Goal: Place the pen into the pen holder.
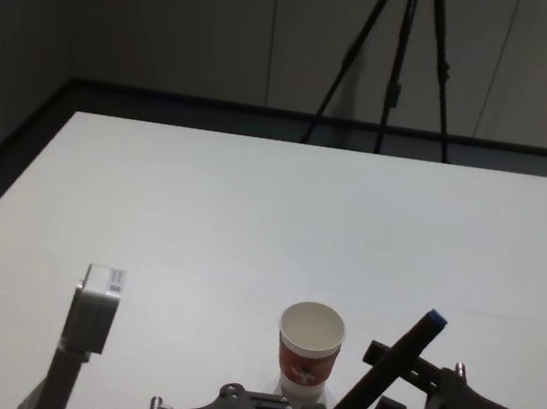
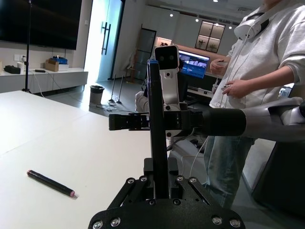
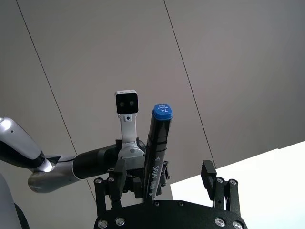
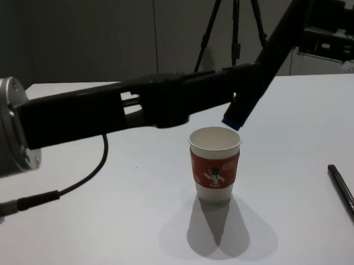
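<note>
Desk (image 1: pixel 201 215) space lies open and white on every side. The far edge runs straight across the head view, the left edge slants toward the robot, and a tripod (image 1: pixel 397 70) stands on the floor beyond. The left gripper (image 2: pixel 159 166) reaches across from the left and clamps the marker pen (image 1: pixel 415 339) near its lower end. The right gripper (image 3: pixel 163 171) sits higher on the right, its fingers spread wide on either side of the shaft. The pen holder (image 4: pixel 216 166), a red-sleeved paper cup, stands upright with open desk all round it. The marker pen, black with blue ends, tilts up to the right, and its lower end hangs just above the rim, outside the cup. A pink-tipped pen (image 4: pixel 344 193) lies flat to the right, well apart from the cup.
</note>
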Controlling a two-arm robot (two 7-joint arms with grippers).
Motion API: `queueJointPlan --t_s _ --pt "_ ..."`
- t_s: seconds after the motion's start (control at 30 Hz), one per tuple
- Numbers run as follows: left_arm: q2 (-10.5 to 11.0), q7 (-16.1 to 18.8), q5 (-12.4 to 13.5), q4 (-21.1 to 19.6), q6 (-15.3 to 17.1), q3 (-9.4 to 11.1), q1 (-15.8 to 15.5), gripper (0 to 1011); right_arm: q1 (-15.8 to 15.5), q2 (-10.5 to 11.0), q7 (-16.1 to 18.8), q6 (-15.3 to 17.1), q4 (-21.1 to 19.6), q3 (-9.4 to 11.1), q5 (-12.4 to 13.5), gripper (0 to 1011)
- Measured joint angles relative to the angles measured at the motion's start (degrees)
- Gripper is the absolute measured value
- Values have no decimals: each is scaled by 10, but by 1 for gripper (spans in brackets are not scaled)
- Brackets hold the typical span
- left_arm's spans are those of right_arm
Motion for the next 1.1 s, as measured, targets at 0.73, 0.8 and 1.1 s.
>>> queueJointPlan --t_s 0.73,0.8,1.1 --pt "0 0 0 0 0 0 0 163 0 0 0 0 0 0 0 650" --pt "0 0 0 0 0 0 0 161 0 0 0 0 0 0 0 592" --pt "0 1 0 0 0 0 0 163 0 0 1 0 0 0 0 295"
